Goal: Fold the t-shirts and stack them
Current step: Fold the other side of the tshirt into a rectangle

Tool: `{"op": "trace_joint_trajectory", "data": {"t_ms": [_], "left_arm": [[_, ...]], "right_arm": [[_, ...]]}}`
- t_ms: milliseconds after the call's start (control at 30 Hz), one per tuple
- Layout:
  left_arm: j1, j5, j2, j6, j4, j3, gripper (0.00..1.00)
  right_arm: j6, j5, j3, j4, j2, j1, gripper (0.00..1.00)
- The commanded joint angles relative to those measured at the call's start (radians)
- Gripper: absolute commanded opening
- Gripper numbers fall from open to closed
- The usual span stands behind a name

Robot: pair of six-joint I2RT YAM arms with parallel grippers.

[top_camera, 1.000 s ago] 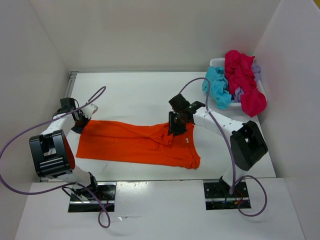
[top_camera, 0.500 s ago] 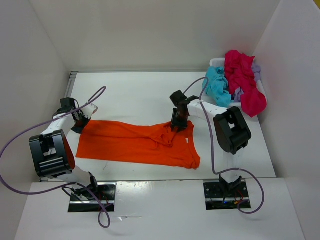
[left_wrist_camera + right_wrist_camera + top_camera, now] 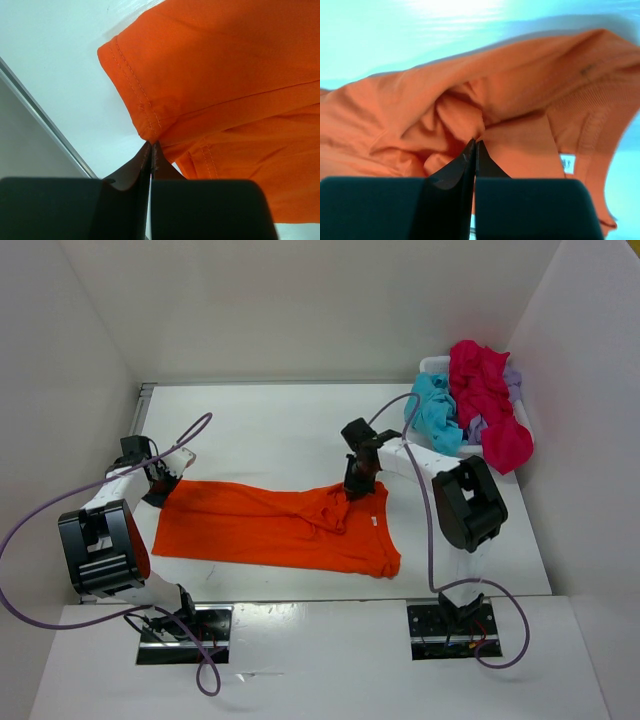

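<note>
L gripper (image 3: 151, 145), R gripper (image 3: 475, 143) — tight on orange tee (image 3: 258, 527)

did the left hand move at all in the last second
No. The left hand sits at the same spot beside the table's left edge rail, shut on a corner of the orange t-shirt.

White table (image 3: 270, 430) boxed in by plain white walls (image 3: 300, 300), and a white basket (image 3: 432, 365) sits up at 2 o'clock, near the right wall.
</note>
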Motion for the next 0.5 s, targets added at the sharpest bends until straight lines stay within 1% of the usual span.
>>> {"op": "trace_joint_trajectory", "data": {"t_ms": [0,133,200,300,333,400,467], "left_arm": [[0.004,0.014,-0.029,0.006,-0.001,-0.008,0.0],[0.004,0.014,-0.029,0.006,-0.001,0.011,0.0],[0.004,0.014,-0.029,0.006,-0.001,0.02,0.0],[0.004,0.023,-0.029,0.006,-0.01,0.029,0.0],[0.004,0.023,-0.029,0.006,-0.01,0.038,0.0],[0.004,0.023,-0.029,-0.004,-0.01,0.038,0.0],[0.004,0.033,-0.029,-0.004,-0.01,0.038,0.0]], "right_arm": [[0.005,0.042,-0.001,-0.06,-0.102,-0.001,0.0],[0.015,0.051,-0.05,-0.1,-0.174,-0.001,0.0],[0.037,0.051,-0.11,-0.112,-0.231,-0.001,0.0],[0.072,0.006,-0.204,-0.112,-0.297,-0.001,0.0],[0.081,-0.004,-0.249,-0.112,-0.31,-0.001,0.0],[0.109,-0.036,-0.291,-0.101,-0.333,0.01,0.0],[0.123,-0.037,-0.336,-0.08,-0.333,0.01,0.0]]}}
